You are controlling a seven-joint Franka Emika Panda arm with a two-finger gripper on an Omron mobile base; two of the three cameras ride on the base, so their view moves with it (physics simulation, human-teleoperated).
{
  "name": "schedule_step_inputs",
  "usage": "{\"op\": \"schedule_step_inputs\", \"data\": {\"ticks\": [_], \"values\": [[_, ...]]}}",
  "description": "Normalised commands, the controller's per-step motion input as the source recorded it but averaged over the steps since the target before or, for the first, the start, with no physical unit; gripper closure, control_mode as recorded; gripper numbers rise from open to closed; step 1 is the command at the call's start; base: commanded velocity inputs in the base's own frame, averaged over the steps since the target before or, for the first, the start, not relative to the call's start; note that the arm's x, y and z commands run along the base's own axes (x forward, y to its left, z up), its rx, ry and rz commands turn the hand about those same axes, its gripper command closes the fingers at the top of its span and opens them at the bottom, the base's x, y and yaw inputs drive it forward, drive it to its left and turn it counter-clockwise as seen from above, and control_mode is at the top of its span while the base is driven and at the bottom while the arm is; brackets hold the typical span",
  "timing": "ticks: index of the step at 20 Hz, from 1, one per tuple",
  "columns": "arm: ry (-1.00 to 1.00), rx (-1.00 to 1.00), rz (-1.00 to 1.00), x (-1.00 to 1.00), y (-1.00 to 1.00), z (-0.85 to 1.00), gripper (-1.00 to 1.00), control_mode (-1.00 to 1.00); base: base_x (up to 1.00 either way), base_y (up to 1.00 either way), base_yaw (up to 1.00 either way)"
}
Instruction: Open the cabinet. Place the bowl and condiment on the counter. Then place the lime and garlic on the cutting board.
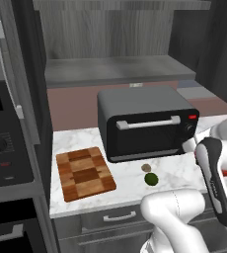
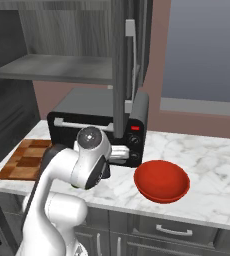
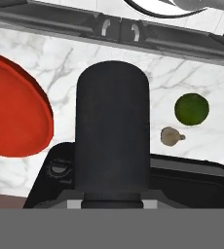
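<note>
The claw (image 3: 112, 202) was pinching the dark shaker bottle (image 3: 112, 141), which stood directly in front of it along its line of sight in the hand view, held near one end; the finger tips themselves were hidden behind the bottle. Judged from its look, the bottle was small, rigid and light, with a smooth rounded body that could slip or twist, so a hold across the straight part of the body seemed soundest. Beyond the claw lay the white marble bench (image 3: 133, 82); the red bowl (image 3: 14, 116) rested on it to one side of the held bottle, and the lime (image 3: 192, 109) and garlic (image 3: 170, 136) lay close together on the other side, the black toaster oven (image 3: 182, 182) at the bottom of the hand view. The hand view alone showed the grip. The left base view showed the chequered cutting board (image 1: 85, 173) on the bench, well apart from the claw, with the lime and garlic between the board and the arm. The right base view showed the cabinet (image 2: 122, 70) open above the oven, its shelf bare, and the whole bowl.
</note>
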Motion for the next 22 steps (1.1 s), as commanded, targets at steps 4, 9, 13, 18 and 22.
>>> {"op": "schedule_step_inputs", "data": {"ticks": [4, 9, 13, 18, 22], "values": [[-0.17, 0.0, 0.0, 0.0, 0.05, -0.53, 1.0, -1.0, 0.0, 0.0, 0.0], [-0.14, 0.0, 0.0, 0.0, 0.07, -0.5, 1.0, -1.0, 0.0, 0.0, 0.0], [-0.15, 0.0, 0.0, -0.01, 0.0, -0.42, 1.0, -1.0, 0.0, 0.0, 0.0], [-0.19, 0.0, 0.0, 0.0, 0.0, -0.38, 1.0, -1.0, 0.0, 0.0, 0.0], [-0.2, 0.01, 0.0, 0.0, 0.0, -0.34, 1.0, -1.0, 0.0, 0.0, 0.0]]}}
